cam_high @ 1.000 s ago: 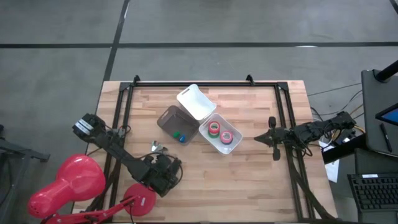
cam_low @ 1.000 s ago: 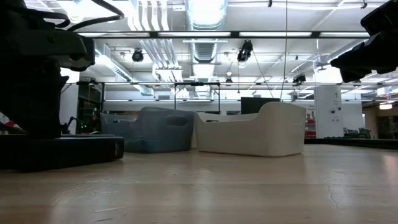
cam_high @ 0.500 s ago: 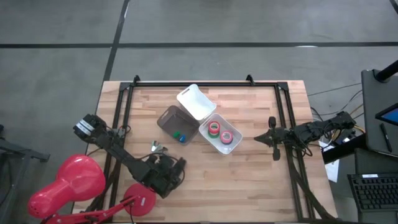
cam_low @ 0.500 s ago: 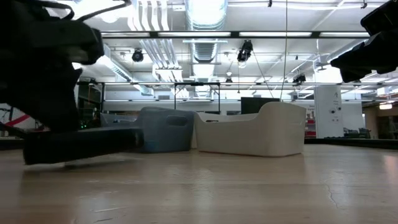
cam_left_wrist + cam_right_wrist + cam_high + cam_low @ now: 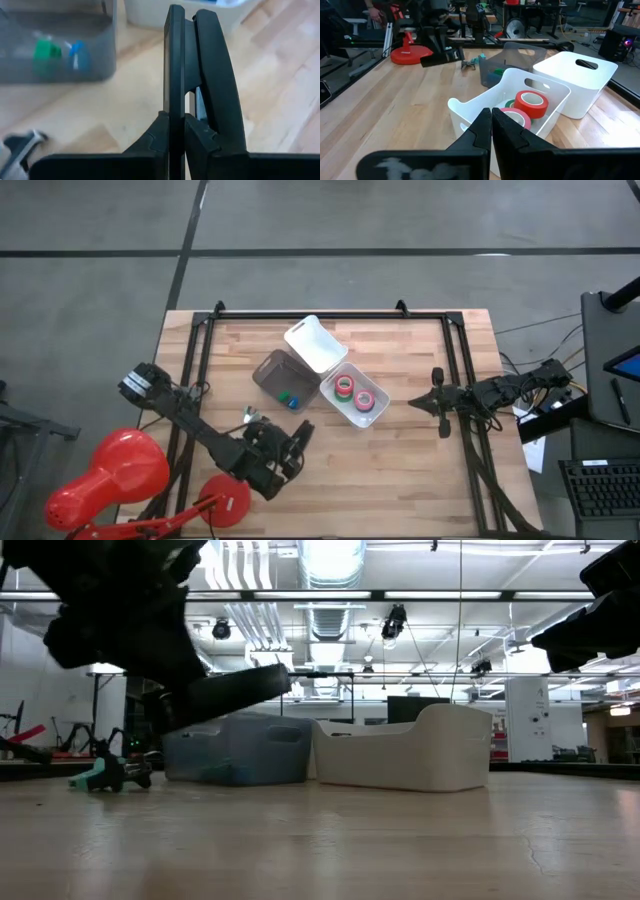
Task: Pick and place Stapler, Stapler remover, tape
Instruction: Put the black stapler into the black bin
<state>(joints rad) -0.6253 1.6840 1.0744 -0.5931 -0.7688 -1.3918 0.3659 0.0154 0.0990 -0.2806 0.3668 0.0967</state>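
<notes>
My left gripper [image 5: 283, 452] is shut on the slim black stapler [image 5: 298, 440] near the table's near-left part. In the low view the stapler [image 5: 228, 695] hangs in the air, its free end higher. The stapler remover [image 5: 250, 417], teal and metal, lies on the wood to the left of it [image 5: 105, 777]. Red, pink and green tape rolls [image 5: 522, 109] lie in a white bin [image 5: 368, 417]. Green and blue pieces [image 5: 57, 52] sit in the grey bin [image 5: 272, 372]. My right gripper [image 5: 437, 403] is shut and waits at the table's right side, touching nothing. My left gripper pinches the stapler between its two fingers [image 5: 159, 140] near one end [image 5: 177, 117]. The stapler lies along the fingers and sticks out ahead of them toward the bins. It is lifted clear of the table and tilted, free end [image 5: 275, 680] up.
A second white bin [image 5: 315, 343] stands empty behind the grey one, all three bins touching in a cluster at mid-table. A red lamp-like object [image 5: 105, 475] stands on the table's near-left corner. Bare wood lies between the bins and the near edge.
My left gripper has risen from the table with the stapler and moved a little right, toward the bins. The stapler, flat on the wood a second ago, is now lifted clear and tipped with its free end up. This uncovered the stapler remover in the low view.
</notes>
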